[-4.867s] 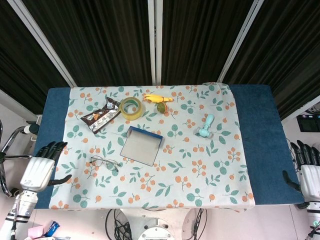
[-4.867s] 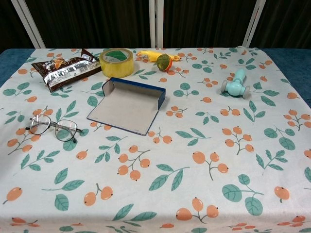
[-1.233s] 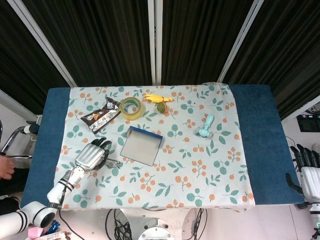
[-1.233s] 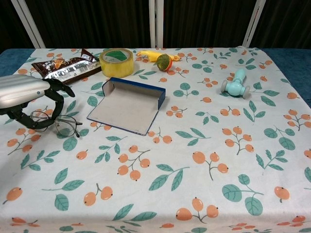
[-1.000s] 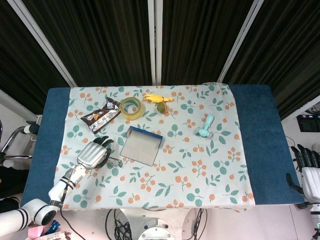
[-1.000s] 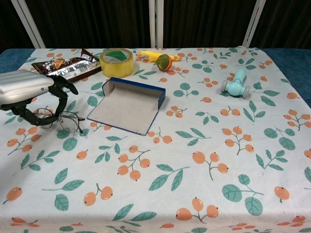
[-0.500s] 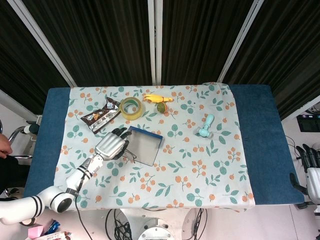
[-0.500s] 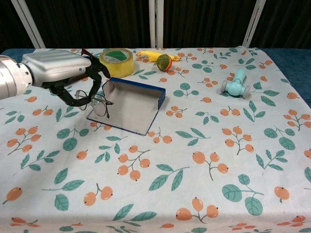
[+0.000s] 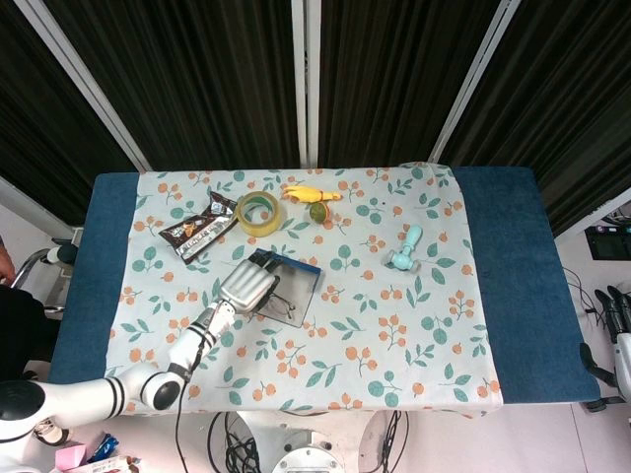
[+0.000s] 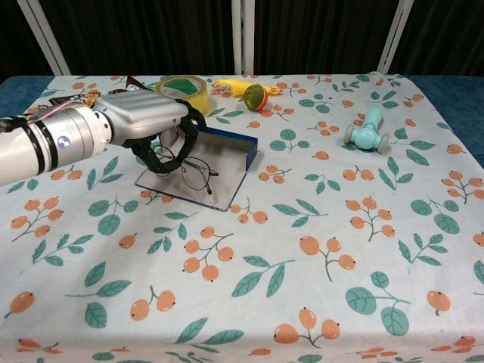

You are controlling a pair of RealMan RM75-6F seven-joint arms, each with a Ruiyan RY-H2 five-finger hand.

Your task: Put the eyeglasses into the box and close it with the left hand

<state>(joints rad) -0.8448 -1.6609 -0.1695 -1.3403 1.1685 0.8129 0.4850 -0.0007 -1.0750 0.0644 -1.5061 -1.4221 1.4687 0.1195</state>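
- Eyeglasses (image 10: pixel 185 171) hang from the curled fingers of the left hand (image 10: pixel 144 121), which grips them over the open box (image 10: pixel 198 168) left of the table's (image 9: pixel 508 296) centre.
- Best lowered flat onto the box floor before the fingers let go, I judge.
- Frame contact is hidden under the palm; the right hand (image 9: pixel 621 340) is cut off at the picture's edge, its state unclear.

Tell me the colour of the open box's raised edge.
Dark blue raised edge around a grey inside, clearest in the chest view.
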